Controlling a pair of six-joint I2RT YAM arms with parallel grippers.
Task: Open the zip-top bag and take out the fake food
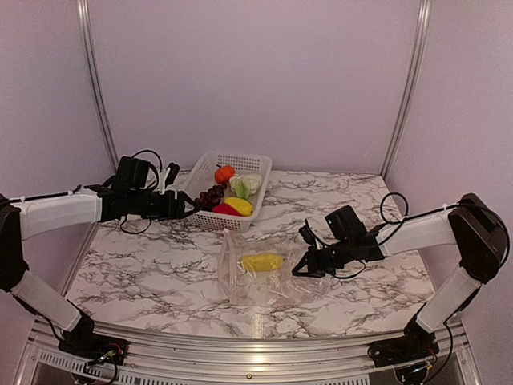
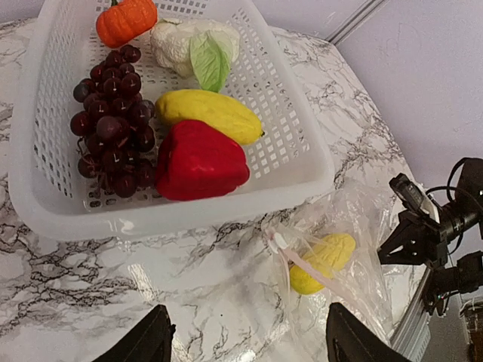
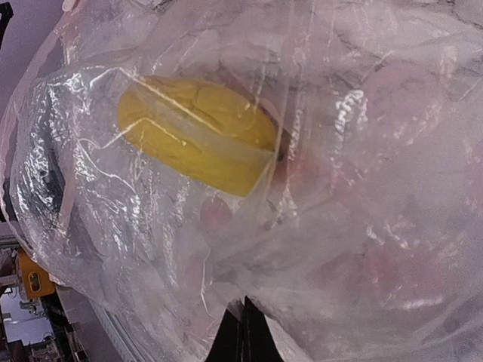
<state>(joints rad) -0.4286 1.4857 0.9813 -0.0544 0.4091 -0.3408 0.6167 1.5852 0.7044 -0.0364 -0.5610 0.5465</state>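
Note:
The clear zip-top bag [image 1: 264, 281] lies crumpled on the marble table, with one yellow piece [image 1: 262, 262] still inside. My right gripper [image 1: 300, 266] is shut on the bag's right edge; in the right wrist view its fingertips [image 3: 243, 339] pinch the plastic, with the yellow piece [image 3: 196, 139] above. My left gripper [image 1: 186, 207] is open and empty beside the white basket's left side. In the left wrist view the gripper [image 2: 245, 343] is open above bare table, with the bag [image 2: 362, 219], its whitish zip strip [image 2: 302, 260] and the yellow piece [image 2: 328, 256] ahead to the right.
The white perforated basket [image 1: 240, 157] at the back holds the orange fruit [image 2: 124, 19], cabbage [image 2: 192, 45], grapes [image 2: 113, 128], a yellow piece [image 2: 207, 113] and a red piece [image 2: 200, 160]. Its near wall [image 2: 173, 219] is just ahead of my left gripper.

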